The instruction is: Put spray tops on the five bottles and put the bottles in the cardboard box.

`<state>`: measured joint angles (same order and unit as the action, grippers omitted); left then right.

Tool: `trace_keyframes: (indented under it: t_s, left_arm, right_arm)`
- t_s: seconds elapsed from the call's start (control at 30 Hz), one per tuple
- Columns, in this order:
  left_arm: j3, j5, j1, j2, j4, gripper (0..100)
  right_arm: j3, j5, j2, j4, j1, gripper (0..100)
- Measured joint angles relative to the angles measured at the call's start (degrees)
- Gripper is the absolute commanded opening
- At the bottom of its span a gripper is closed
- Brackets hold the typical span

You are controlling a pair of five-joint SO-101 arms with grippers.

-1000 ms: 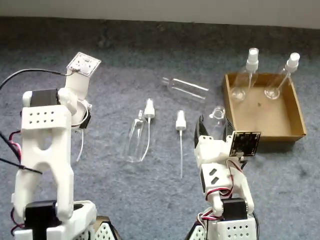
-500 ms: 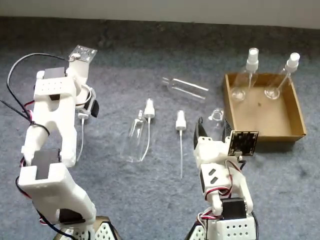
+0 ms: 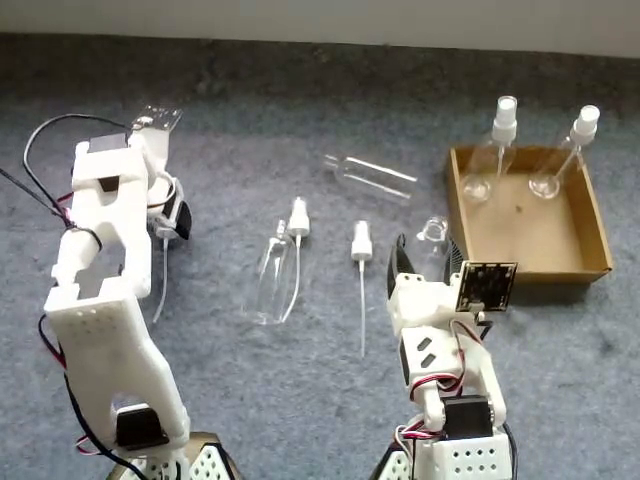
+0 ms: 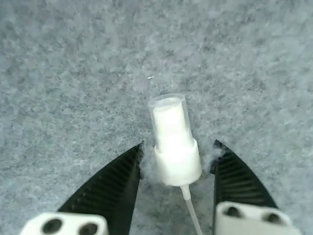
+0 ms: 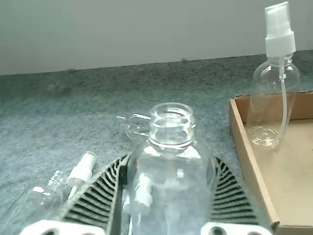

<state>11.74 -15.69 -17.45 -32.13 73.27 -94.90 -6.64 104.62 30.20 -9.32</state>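
Note:
A loose white spray top lies on the grey carpet between the fingers of my left gripper, which is open around it with a gap on each side. In the high view this gripper is at the left, and the top's thin tube trails out from under it. My right gripper is shut on an upright clear bottle that has no top, just left of the cardboard box. The bottle's open neck rises between the ribbed fingers.
Two capped bottles stand in the box. An uncapped bottle and two loose spray tops with their long tubes lie mid-table. An uncapped bottle lies farther back. The box wall is close beside the held bottle.
The left arm has stretched forward and come down so its fingers sit around the spray top. The right arm has barely shifted, still holding the bottle.

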Motion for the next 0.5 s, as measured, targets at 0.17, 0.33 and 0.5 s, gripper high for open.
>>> trace_keyframes:
  t_s: [0.17,0.33,0.5]
  left_arm:
    - [1.85,0.18,0.0,-1.76,0.0,20]
    - [2.02,0.18,0.0,-1.85,0.0,14]
    - [2.02,0.26,0.18,-1.85,0.0,3]
  right_arm:
    - [0.0,0.0,0.0,0.0,0.0,12.8]
    - [0.0,0.0,0.0,0.0,0.0,12.8]
    - [0.0,0.0,0.0,0.0,0.0,12.8]
